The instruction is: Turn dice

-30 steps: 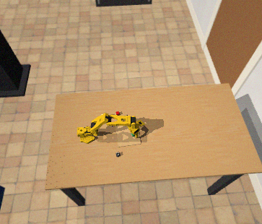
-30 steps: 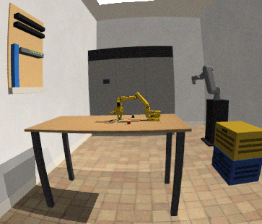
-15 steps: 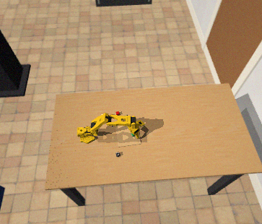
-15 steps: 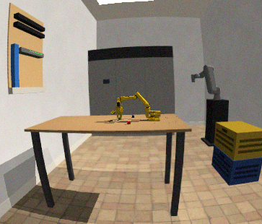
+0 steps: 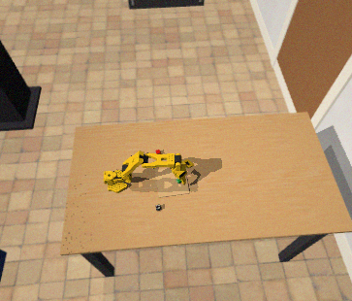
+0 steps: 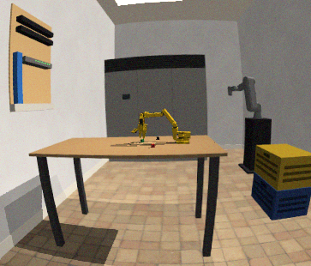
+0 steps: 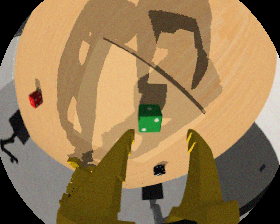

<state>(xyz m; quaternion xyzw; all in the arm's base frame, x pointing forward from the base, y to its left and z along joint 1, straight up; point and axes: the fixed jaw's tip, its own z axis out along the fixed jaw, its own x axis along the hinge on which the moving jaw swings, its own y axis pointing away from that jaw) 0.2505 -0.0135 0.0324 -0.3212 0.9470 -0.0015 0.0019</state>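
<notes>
The green die (image 7: 149,117) lies flat on the tan mat (image 5: 170,185), just past my fingertips and free of both. It also shows in the top view (image 5: 178,181) and the exterior view (image 6: 141,140). My gripper (image 7: 160,137) hangs right over it with the fingers parted and nothing between them. It also shows in the top view (image 5: 182,177). The red die (image 5: 158,151) lies on the bare table behind the arm, off the mat, and shows in the wrist view (image 7: 35,99) at the left. The black die (image 5: 158,207) lies on the table in front of the mat, off it. The pips are too small to read.
The yellow arm's base (image 5: 115,181) stands left of the mat. The table's front edge is beyond the black die. A yellow and blue crate stack (image 6: 284,179) stands on the floor to the right of the table.
</notes>
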